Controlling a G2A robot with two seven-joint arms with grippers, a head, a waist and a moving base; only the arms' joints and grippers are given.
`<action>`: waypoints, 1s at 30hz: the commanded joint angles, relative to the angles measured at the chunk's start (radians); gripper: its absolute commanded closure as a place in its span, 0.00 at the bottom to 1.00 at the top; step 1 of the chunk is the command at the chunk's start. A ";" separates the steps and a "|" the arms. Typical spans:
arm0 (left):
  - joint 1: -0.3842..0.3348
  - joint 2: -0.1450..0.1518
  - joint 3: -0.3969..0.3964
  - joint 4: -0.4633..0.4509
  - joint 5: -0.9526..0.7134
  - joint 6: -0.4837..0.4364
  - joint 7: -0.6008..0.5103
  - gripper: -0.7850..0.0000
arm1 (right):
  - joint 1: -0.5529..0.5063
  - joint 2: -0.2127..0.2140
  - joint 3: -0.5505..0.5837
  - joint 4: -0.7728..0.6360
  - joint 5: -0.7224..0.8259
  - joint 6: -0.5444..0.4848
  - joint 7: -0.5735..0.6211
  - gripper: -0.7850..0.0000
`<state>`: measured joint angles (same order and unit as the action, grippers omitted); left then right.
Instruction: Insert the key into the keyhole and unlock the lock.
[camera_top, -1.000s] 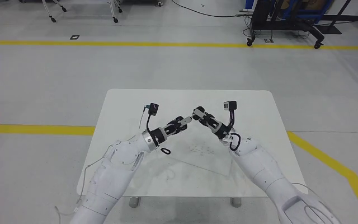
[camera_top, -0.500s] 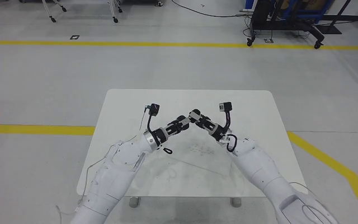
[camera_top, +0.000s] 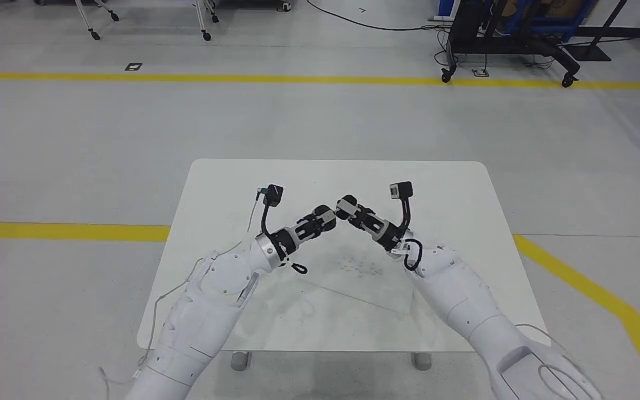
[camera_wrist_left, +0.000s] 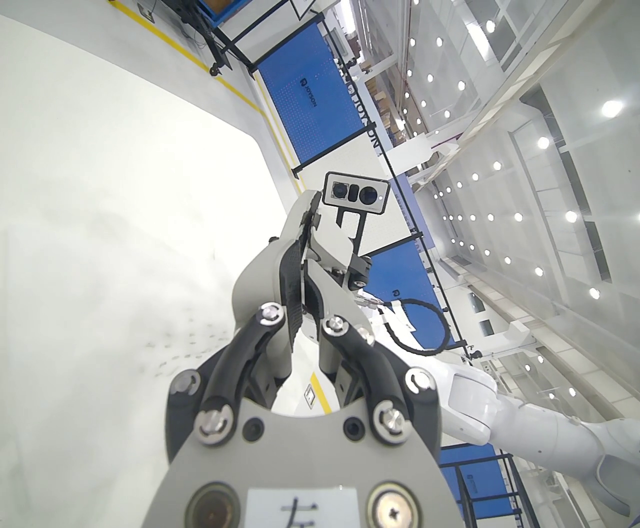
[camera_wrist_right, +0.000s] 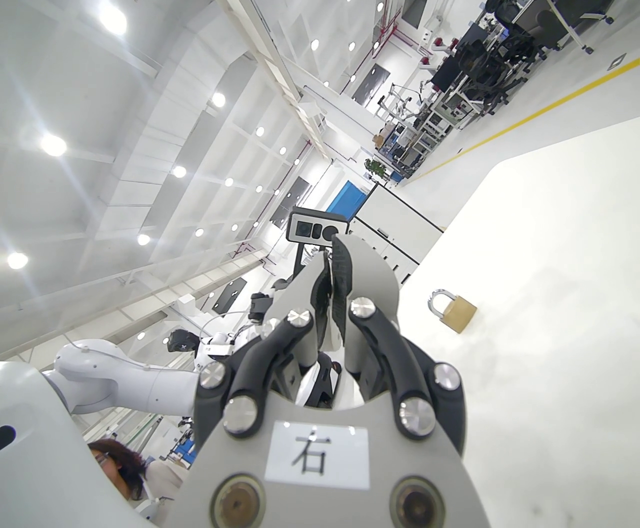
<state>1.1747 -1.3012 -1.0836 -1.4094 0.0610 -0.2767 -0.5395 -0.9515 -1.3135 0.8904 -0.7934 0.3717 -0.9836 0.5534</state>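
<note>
A brass padlock (camera_wrist_right: 456, 311) with a silver shackle lies flat on the white table (camera_top: 440, 190), untouched by either arm. Both grippers hang tip to tip above the table's middle. My left gripper (camera_top: 326, 214) is shut, its black pads pressed together (camera_wrist_left: 309, 215), and I see nothing between them. My right gripper (camera_top: 345, 204) is shut too (camera_wrist_right: 332, 255). A thin silvery edge between its pads looks like the key (camera_wrist_right: 327, 267), most of it hidden by the pads. From above, the arms hide the padlock.
A black cable loop (camera_top: 296, 268) hangs under the left wrist, well above the tabletop. The table's far edge and rounded corners are within reach of both arms, and bare table (camera_top: 250, 200) lies on either side of them.
The right gripper has shifted a little to the left and the left one slightly forward, and the two sets of fingertips meet. They were already about touching a second ago.
</note>
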 joint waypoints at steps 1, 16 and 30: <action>0.000 0.001 -0.004 0.001 0.008 0.003 0.010 1.00 | 0.001 -0.001 0.002 0.001 -0.001 0.001 0.002 1.00; 0.012 0.004 -0.024 -0.008 -0.013 0.000 0.033 0.80 | -0.008 -0.003 0.023 -0.015 -0.001 0.007 0.022 1.00; 0.010 0.006 -0.020 -0.008 -0.007 0.008 0.017 0.85 | -0.016 -0.011 0.027 -0.030 0.002 0.022 0.033 1.00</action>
<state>1.1852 -1.2959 -1.1038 -1.4189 0.0491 -0.2700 -0.5213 -0.9678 -1.3236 0.9175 -0.8224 0.3733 -0.9616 0.5858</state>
